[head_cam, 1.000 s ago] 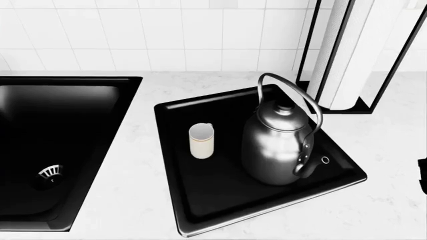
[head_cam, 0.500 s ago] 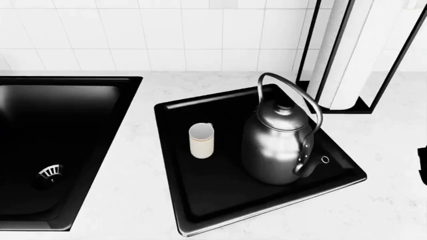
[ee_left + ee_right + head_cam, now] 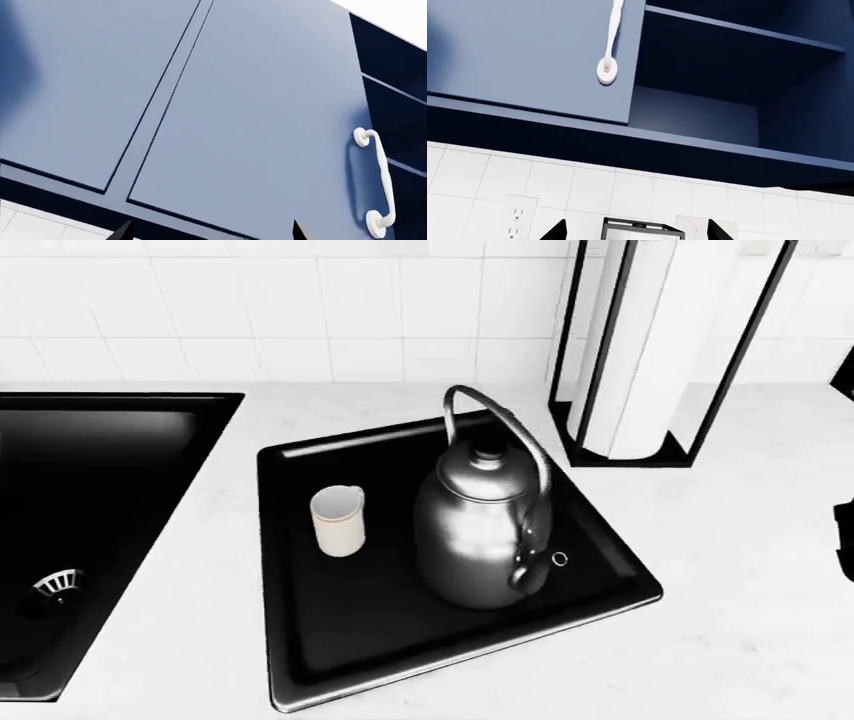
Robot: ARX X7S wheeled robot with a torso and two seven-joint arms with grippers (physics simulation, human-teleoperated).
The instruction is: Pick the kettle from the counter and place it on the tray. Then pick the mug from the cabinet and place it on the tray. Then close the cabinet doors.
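Note:
In the head view the silver kettle (image 3: 474,540) stands upright on the black tray (image 3: 387,630), which lies on the white counter (image 3: 747,640). The cream mug (image 3: 339,522) stands upright on the tray just left of the kettle, apart from it. A bit of my right gripper shows at the right edge of the head view. My left gripper (image 3: 210,235) is open and empty, raised close to a blue cabinet door (image 3: 253,115) with a white handle (image 3: 377,182). My right gripper (image 3: 637,232) is open and empty below the cabinet, whose dark open shelves (image 3: 727,65) show beside a door with a white handle (image 3: 608,50).
A black sink basin (image 3: 80,510) is set in the counter left of the tray. A paper towel holder (image 3: 654,350) stands behind the tray at the right, against the white tiled wall; its top shows in the right wrist view (image 3: 642,229). A wall outlet (image 3: 517,215) is nearby.
The head view has swung to the right, so tray, kettle, mug and sink sit further left in it. Kettle and mug have not moved on the tray.

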